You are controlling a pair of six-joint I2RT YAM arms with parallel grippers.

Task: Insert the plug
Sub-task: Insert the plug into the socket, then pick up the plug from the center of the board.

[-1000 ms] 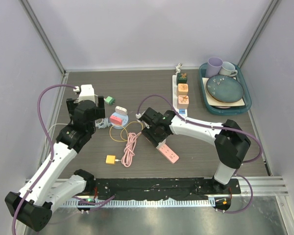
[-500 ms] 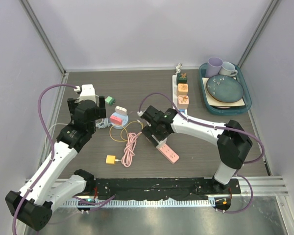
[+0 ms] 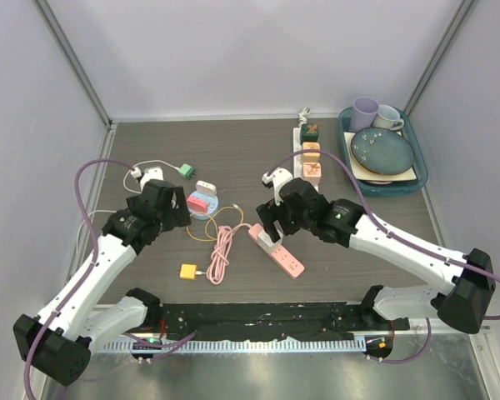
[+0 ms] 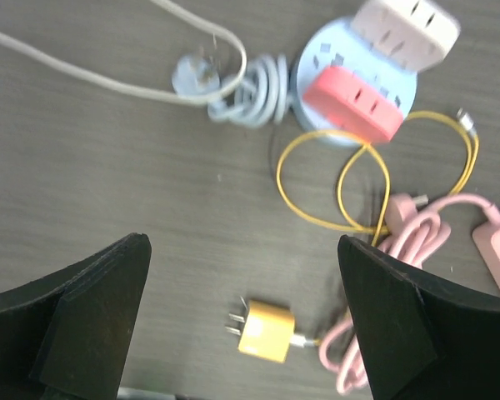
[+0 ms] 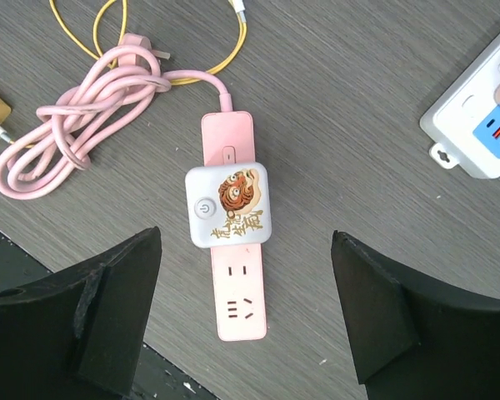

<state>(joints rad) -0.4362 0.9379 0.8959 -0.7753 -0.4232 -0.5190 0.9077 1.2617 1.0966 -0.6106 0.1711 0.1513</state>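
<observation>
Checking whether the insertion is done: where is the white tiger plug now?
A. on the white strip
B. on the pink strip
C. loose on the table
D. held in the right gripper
B: in the right wrist view the tiger plug sits flat on the pink strip, with nothing gripping it.

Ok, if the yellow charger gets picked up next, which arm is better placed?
Left. The open left gripper has the yellow charger framed between its fingers in its wrist view; the right gripper sits over the pink power strip.
</observation>
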